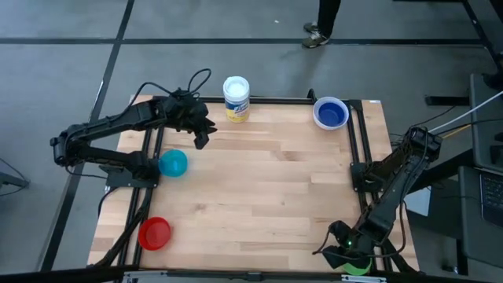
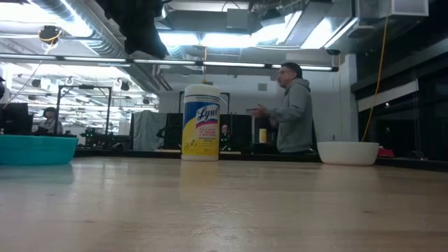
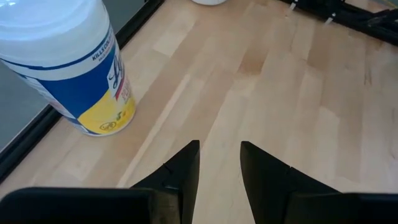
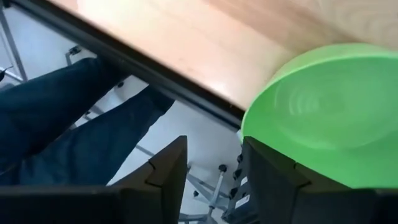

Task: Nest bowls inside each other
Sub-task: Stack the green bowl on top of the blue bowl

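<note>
The green bowl (image 1: pixel 355 266) (image 4: pixel 323 106) lies at the table's near right corner, partly out over the edge. My right gripper (image 1: pixel 340 245) (image 4: pixel 214 155) hangs open beside it, one finger in front of its rim. The light blue bowl (image 1: pixel 173 163) (image 2: pixel 36 149) and the red bowl (image 1: pixel 154 233) rest on the left side. At the far right the dark blue bowl (image 1: pixel 331 112) sits inside a pale rim; the low view shows a white bowl (image 2: pixel 348 152) there. My left gripper (image 1: pixel 200 140) (image 3: pixel 219 149) hovers open above the far left of the table. My right gripper has one finger (image 4: pixel 273 174) in front of the green bowl's rim (image 4: pixel 249 127), and the finger hides where they meet. Whether it touches the bowl I cannot tell. Nothing lies between the two fingers.
A tall white container with a yellow label (image 1: pixel 236 98) (image 3: pixel 74 68) stands at the far edge, close to my left gripper. A black frame (image 1: pixel 357 149) runs along the table's sides. A person's legs (image 4: pixel 68 118) show beyond the near edge. Bare wood fills the middle (image 1: pixel 267 189).
</note>
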